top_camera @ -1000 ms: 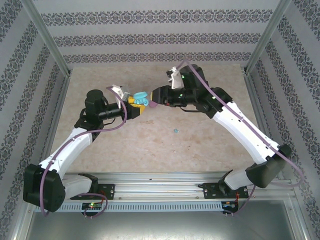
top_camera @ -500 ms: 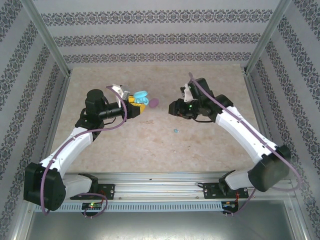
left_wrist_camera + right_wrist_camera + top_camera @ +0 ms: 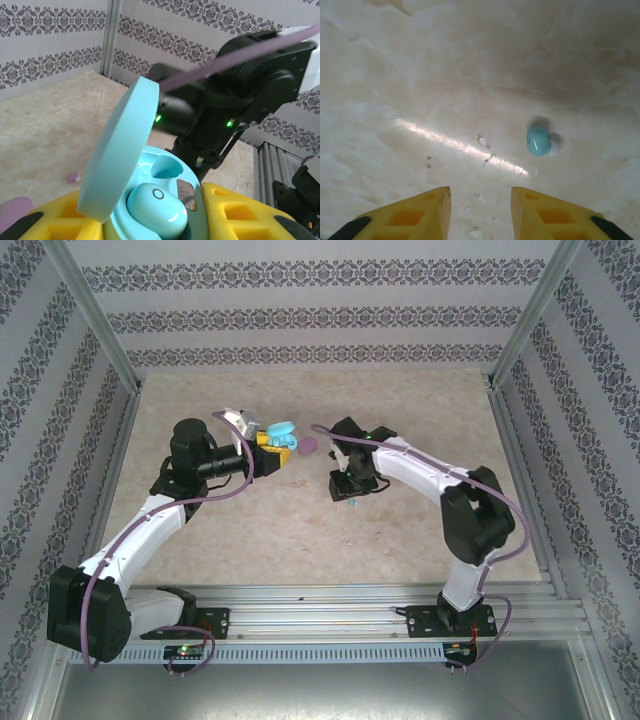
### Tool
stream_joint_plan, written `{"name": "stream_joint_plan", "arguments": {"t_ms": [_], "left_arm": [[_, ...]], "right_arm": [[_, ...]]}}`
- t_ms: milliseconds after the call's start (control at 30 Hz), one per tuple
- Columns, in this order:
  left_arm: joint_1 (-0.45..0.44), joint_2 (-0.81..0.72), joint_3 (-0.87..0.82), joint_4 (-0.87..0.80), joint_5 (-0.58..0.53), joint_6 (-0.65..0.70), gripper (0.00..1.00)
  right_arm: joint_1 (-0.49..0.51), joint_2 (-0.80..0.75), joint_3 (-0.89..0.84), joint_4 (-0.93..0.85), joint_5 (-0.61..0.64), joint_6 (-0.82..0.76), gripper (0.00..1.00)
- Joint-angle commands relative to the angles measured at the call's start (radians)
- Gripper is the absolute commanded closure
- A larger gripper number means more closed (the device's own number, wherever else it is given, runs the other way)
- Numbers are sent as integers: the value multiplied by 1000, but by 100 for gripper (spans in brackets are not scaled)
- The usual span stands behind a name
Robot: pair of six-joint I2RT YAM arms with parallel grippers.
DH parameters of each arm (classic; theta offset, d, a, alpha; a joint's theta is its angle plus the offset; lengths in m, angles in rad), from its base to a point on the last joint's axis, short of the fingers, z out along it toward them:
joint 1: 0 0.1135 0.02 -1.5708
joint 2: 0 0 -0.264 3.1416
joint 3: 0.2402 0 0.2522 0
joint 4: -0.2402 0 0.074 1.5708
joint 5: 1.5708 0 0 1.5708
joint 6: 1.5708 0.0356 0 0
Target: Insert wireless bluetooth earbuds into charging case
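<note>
Okay, my right gripper (image 3: 343,490) has swung away from the case and dropped low over the middle of the tabletop (image 3: 230,540); a second ago it was up beside the left one, and half a second ago it was pulling back toward the right edge. That tells me one handover is done and I'm going for the next piece. In the right wrist view its yellow fingers are spread apart with nothing between them, just bare surface. The loose cyan earbud (image 3: 538,141) lies ahead and off to the right of the gap, so I'm not lined up on it yet; I judge a small shift to that side is needed before closing.

Meanwhile my left gripper (image 3: 268,453) hasn't budged: it's clamped on the cyan charging case (image 3: 122,150), held up off the tabletop with the lid hinged open. One cyan bud (image 3: 155,207) sits in its socket, and the socket (image 3: 165,167) behind it looks empty, waiting. A pink-purple case (image 3: 308,446) rests on the tabletop just to the right of the cyan one
</note>
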Motion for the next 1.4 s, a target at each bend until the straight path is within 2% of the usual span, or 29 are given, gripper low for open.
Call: {"name": "stream_joint_plan", "arguments": {"t_ms": [0,500,1367], "left_arm": [[-9,-33,7,-23,-5,18,78],[-9,-36,4,-37,-11,25,78],[-9,-45,5,-65,-14,41,78]], "right_arm": [[20,51,52,-69,107,-86,62],[42,199,144,-121,248,-156,65],[31,266,125,-126,244,-186,72]]}}
